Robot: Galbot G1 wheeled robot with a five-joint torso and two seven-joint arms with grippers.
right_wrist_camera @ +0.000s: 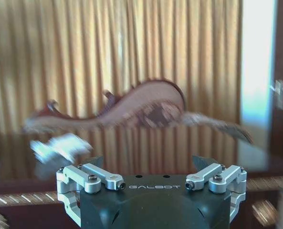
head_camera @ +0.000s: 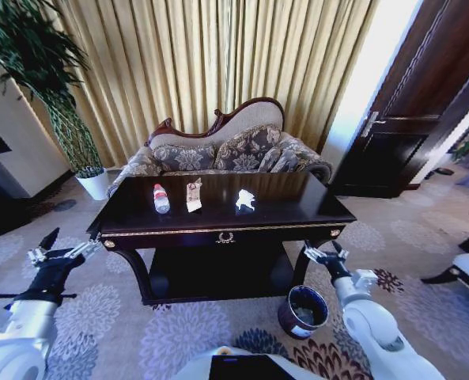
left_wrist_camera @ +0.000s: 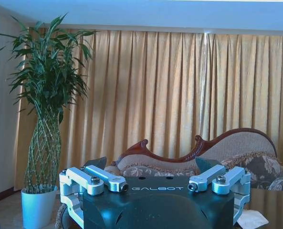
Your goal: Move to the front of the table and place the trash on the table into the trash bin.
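The dark glossy table (head_camera: 297,212) with gold trim stands straight ahead. On its top lie a clear bottle (head_camera: 161,198) with a red cap, a crumpled beige wrapper (head_camera: 194,195) and a white tissue (head_camera: 245,199). The small round dark trash bin (head_camera: 303,311) sits on the carpet by the table's right front leg. My left gripper (head_camera: 64,245) (left_wrist_camera: 151,164) hovers open and empty off the table's left front corner. My right gripper (head_camera: 327,252) (right_wrist_camera: 148,162) is open and empty at the right front corner, well above the bin. The tissue (right_wrist_camera: 60,147) appears blurred in the right wrist view, and the wrapper lies at the edge of the left wrist view.
A patterned sofa (head_camera: 218,150) stands behind the table against gold curtains. A tall plant in a white pot (head_camera: 93,184) is at the back left, and a dark door (head_camera: 408,119) is at the right. Open patterned carpet (head_camera: 100,317) lies in front of the table.
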